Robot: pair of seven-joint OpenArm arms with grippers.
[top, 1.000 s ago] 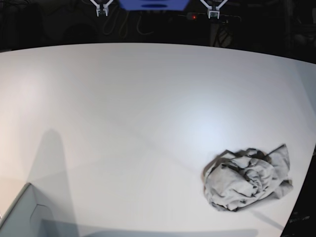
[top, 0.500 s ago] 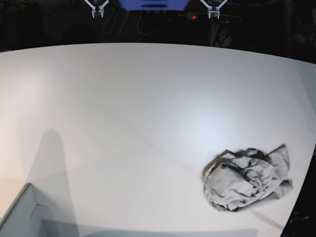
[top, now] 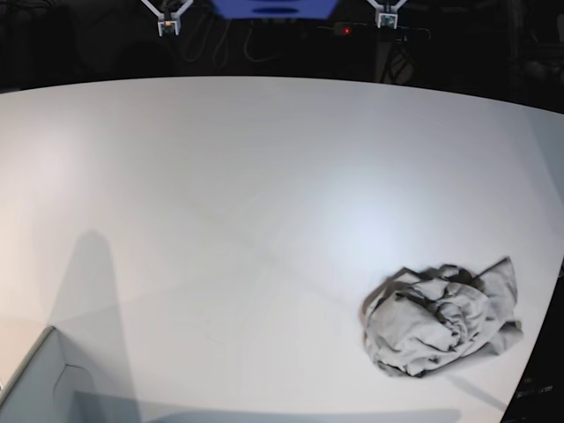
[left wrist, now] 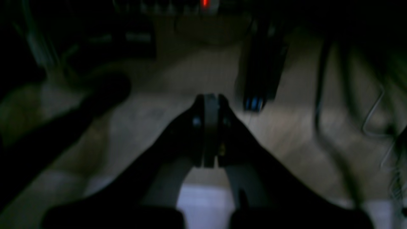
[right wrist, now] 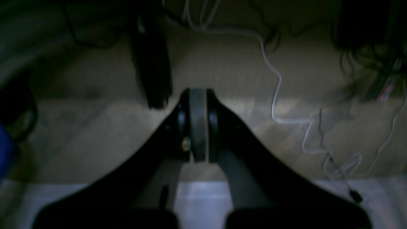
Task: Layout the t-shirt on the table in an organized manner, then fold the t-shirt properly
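The t-shirt (top: 441,319) is lying crumpled in a grey-beige heap at the lower right of the frame, on the table (top: 247,194), whose white top is curving into darkness beyond. Left gripper (left wrist: 208,101) and right gripper (right wrist: 197,95) are sitting closed, empty, over a dim floor.

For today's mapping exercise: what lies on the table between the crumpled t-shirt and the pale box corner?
Nothing: in the base view, only bare white table separates the t-shirt from the box corner.
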